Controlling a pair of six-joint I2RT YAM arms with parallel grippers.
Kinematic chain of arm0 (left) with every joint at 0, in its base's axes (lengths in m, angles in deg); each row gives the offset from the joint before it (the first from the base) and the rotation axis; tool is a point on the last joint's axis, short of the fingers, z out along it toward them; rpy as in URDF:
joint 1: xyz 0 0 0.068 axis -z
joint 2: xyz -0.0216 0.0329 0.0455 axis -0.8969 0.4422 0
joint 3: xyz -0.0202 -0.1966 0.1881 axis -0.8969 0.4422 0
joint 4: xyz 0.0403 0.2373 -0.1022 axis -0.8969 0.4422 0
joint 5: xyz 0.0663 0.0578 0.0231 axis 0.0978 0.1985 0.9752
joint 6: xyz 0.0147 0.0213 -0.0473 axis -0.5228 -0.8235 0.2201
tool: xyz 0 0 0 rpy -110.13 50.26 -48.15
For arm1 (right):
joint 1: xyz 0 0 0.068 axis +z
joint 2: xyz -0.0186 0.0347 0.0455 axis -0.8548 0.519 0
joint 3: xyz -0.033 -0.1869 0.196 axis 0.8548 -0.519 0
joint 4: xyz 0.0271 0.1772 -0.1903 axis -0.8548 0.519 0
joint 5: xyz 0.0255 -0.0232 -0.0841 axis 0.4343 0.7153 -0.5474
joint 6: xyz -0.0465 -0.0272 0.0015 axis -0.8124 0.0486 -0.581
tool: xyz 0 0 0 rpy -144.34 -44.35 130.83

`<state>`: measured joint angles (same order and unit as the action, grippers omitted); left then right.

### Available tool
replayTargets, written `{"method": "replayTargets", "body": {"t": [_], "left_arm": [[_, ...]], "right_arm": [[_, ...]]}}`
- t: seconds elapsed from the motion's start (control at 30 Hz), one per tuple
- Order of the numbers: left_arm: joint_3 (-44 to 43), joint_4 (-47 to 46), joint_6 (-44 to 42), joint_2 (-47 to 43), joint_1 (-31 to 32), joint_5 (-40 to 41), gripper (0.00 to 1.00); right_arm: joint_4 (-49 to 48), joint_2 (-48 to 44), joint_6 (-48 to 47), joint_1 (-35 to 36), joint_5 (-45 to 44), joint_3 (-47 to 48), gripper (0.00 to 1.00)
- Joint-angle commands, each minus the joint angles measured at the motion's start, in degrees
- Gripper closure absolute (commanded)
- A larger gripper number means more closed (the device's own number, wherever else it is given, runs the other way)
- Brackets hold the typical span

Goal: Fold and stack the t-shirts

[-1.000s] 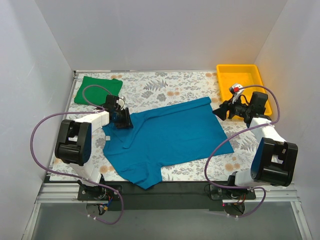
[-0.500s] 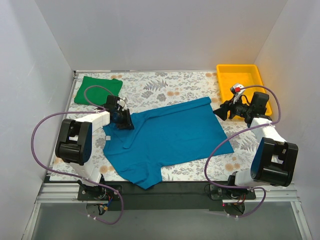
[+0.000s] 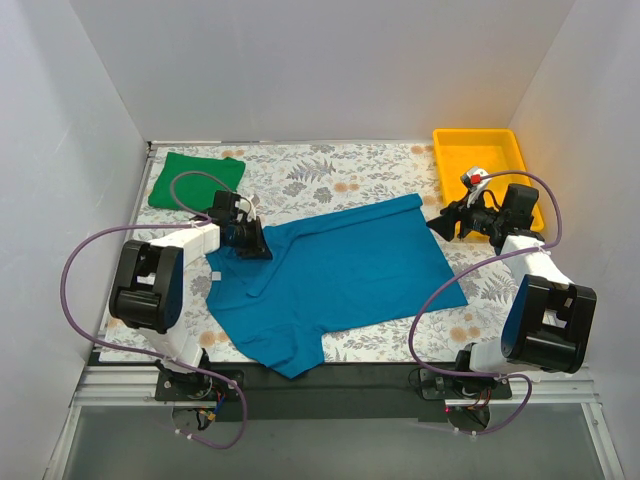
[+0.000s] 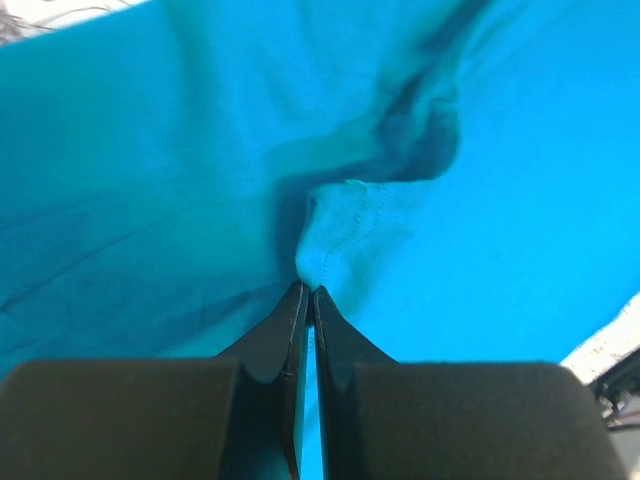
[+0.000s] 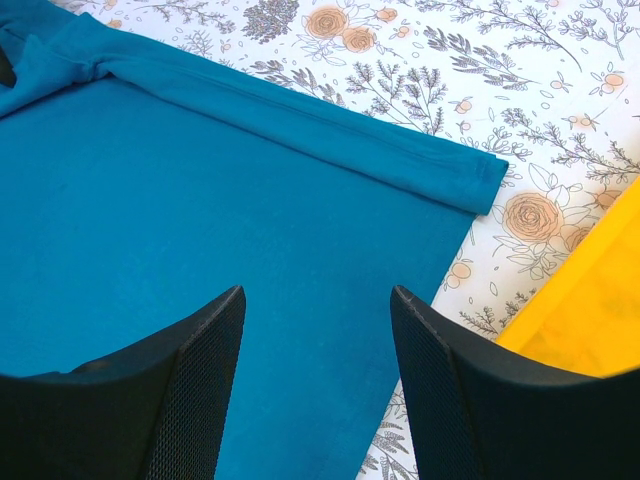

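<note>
Teal t-shirt (image 3: 340, 270): spread mid-frame.
Your left tool (image 4: 308, 290): clenched on its left fold.
Your right tool (image 5: 318, 292): released, over its right edge.
Around: green t-shirt (image 3: 195, 180) upper left; yellow tray (image 3: 480, 155) upper right.

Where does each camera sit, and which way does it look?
Top: above and behind the robot, looking down at the table; teal shirt, green shirt, tray; left arm and right arm show.
Left wrist: on the left arm, close over the teal shirt; left gripper shut on a fold.
Right wrist: on the right arm, over the shirt's corner and the tray's edge; right gripper open, empty.
Shared: teal shirt in all three; tray in top and right wrist.
</note>
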<state>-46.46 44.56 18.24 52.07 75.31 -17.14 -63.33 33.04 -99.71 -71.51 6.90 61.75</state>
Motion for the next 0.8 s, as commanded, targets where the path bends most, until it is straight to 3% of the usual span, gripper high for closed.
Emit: {"method": "replayTargets", "body": {"t": [0.0,0.47,0.57,0.73,0.77], "left_arm": [[0.71,-0.61,0.26,-4.44,0.58,-4.69,1.0],[3.0,-3.6,3.42,-1.98,5.58,-12.35,0.99],[3.0,-4.91,4.56,-1.36,7.16,-14.7,0.89],[3.17,-6.06,5.79,-0.93,7.7,-20.25,0.63],[3.26,-5.8,5.62,-1.1,7.7,-20.96,0.62]], "right_arm": [[-0.11,0.15,0.25,-0.41,1.65,-0.53,0.33],[-0.03,0.15,0.43,-0.76,1.92,-0.44,0.33],[-0.03,0.24,0.43,-0.85,1.83,-0.44,0.33],[-0.03,0.51,0.34,-0.85,1.83,-0.44,0.33],[0.06,0.68,0.34,-0.85,1.83,-0.44,0.33]]}}
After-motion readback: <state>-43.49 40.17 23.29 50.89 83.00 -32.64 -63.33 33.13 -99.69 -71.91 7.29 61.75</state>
